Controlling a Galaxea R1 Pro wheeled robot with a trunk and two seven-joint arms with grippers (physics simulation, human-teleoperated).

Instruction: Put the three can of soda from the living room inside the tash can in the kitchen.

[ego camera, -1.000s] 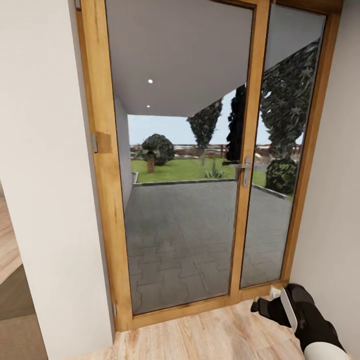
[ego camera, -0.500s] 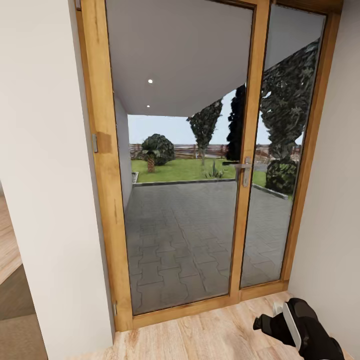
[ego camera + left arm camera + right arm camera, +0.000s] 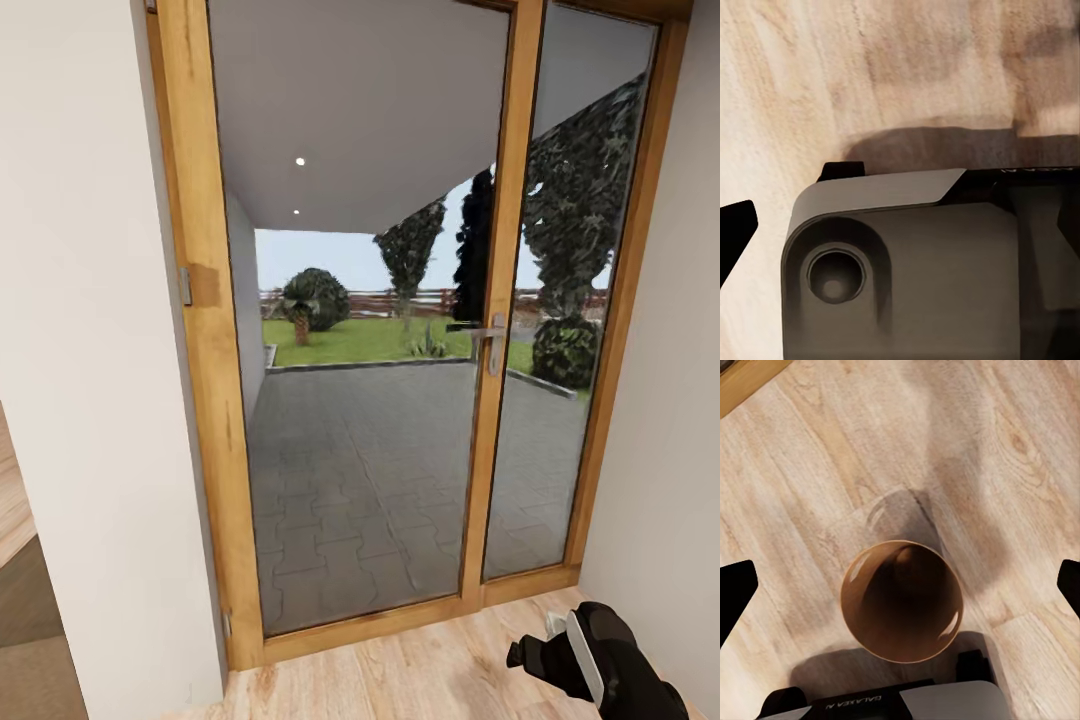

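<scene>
Below the wide-apart right jaws stands the tash can (image 3: 901, 601); left jaws' state unclear.

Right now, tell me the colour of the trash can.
Copper-brown walls, dark brown inside; the trash can shows best in the right wrist view.

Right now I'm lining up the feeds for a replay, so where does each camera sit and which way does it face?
Head view: on the head, facing a glass door and the patio beyond; right tool at lower right.
Left wrist view: on the left arm, looking down at wood floor; grey robot body in front.
Right wrist view: on the right arm, looking down into the brown bin, fingertips wide apart.
Shared: both wrist views show the wood floor.
</scene>
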